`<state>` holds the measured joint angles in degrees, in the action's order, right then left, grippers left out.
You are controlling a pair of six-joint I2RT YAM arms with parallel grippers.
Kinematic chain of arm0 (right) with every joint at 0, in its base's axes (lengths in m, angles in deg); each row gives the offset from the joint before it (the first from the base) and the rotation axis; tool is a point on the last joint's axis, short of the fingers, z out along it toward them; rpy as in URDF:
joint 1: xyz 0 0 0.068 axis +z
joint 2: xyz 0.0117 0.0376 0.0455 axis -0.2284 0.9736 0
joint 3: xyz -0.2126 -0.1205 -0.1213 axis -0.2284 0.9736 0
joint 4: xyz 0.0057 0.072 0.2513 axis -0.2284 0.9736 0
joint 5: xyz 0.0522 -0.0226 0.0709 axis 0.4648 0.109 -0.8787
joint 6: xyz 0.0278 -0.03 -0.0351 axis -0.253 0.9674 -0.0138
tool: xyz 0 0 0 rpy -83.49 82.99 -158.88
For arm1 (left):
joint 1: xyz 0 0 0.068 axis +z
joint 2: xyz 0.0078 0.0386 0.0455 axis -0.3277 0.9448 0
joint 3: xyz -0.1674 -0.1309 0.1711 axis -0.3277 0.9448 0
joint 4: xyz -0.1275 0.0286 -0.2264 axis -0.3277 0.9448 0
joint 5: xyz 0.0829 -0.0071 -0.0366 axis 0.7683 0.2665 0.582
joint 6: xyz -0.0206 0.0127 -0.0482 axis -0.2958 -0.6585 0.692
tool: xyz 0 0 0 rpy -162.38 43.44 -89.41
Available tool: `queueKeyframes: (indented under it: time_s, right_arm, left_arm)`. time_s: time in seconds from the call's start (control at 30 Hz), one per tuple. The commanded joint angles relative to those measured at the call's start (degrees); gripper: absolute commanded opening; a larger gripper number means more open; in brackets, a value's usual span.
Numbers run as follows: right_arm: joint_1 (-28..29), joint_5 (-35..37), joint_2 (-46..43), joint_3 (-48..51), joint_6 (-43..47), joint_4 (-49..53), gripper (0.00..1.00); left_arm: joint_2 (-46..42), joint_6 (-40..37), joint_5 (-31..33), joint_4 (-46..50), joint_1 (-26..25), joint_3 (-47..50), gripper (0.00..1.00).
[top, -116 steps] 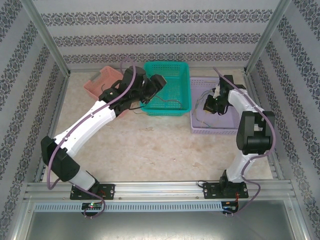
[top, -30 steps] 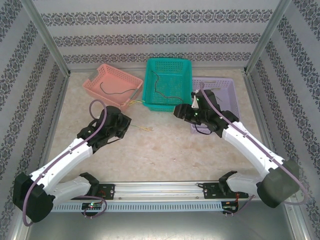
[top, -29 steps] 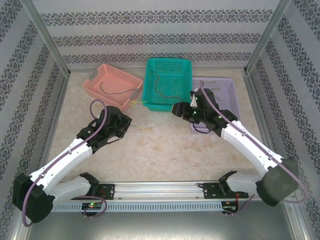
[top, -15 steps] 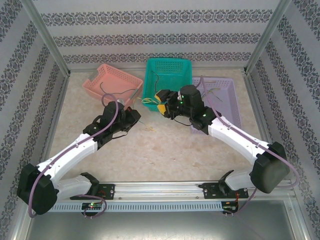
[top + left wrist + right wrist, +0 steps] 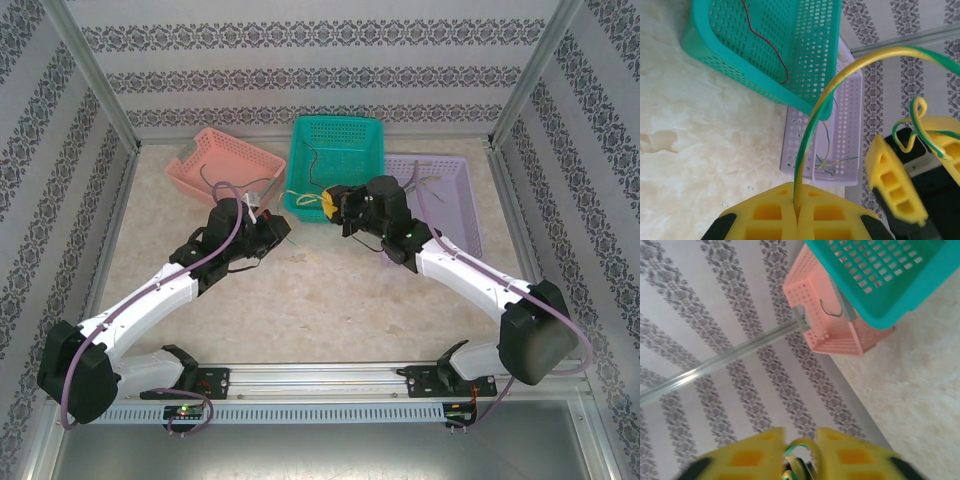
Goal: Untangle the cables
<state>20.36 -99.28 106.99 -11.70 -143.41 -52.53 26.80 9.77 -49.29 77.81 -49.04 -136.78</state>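
The tabletop [image 5: 330,300] is finished in a pale beige marbled pattern and is softly, evenly lit. It is enclosed on three sides by a back wall [image 5: 320,70], a left wall [image 5: 50,150] and a right wall [image 5: 600,150], all papered in white with grey bands of floral ornament. Aluminium posts are set at the far left corner [image 5: 95,75] and the far right corner [image 5: 530,75]. An aluminium rail [image 5: 320,378] is fixed along the near edge, and a dull grey metal sheet [image 5: 320,450] is seen beyond it.
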Motion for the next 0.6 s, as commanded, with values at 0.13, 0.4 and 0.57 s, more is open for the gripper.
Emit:
queueKeyframes:
  time_s: [0.13, 0.4, 0.57]
  right_arm:
    - [-3.3, 2.1, 0.6, -2.5, 8.5, -3.5, 0.0]
    - [-8.5, 2.0, 0.1, -5.5, 22.9, -3.6, 0.0]
    - [-10.0, 2.8, 0.9, -7.7, 30.6, -4.4, 0.0]
  left_arm:
    - [-0.1, -5.2, -4.9, -2.4, -0.6, -2.4, 0.0]
    - [2.3, -15.3, -8.2, 4.0, -6.0, -9.1, 0.0]
    - [6.7, -22.5, -9.1, 9.9, -11.7, -16.4, 0.0]
